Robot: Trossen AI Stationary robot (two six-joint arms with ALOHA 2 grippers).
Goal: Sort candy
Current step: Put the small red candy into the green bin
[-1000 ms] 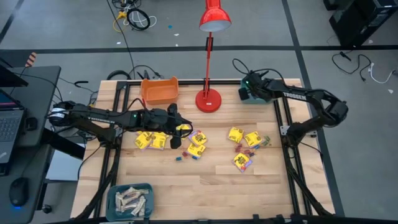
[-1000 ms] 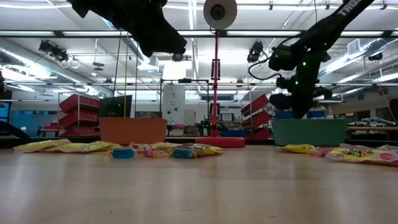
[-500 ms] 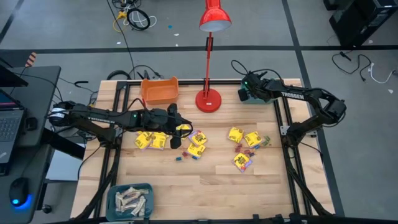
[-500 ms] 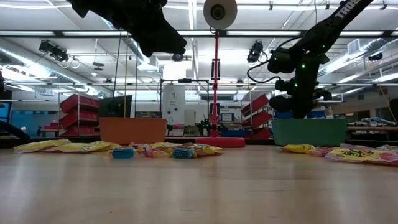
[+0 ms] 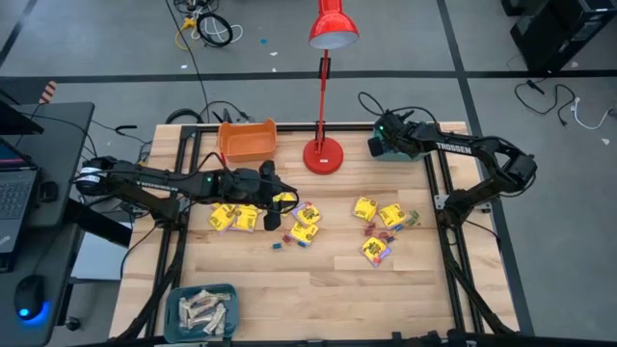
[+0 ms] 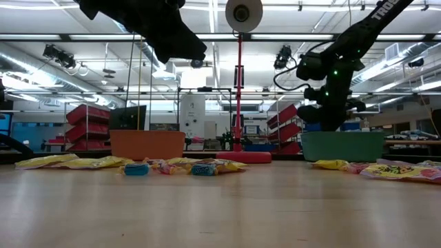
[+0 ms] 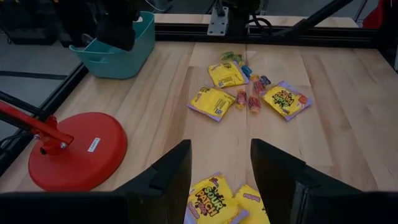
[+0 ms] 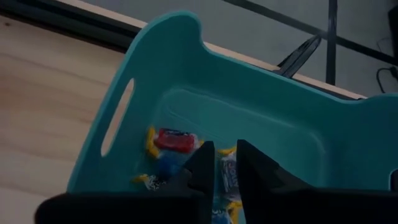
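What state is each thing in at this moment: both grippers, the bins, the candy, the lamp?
right gripper: over the far teal bin, fingers slightly apart.
left gripper: part open, empty, above yellow packets.
far teal bin: holds a few small wrapped pieces.
orange bin: looks empty.
near teal bin: holds pale bars.
loose candy: scattered on the table.
red lamp: upright.

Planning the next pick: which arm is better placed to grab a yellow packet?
Left. Its part-open pincer hangs well above the yellow packets; the right pincer is over the teal bin.
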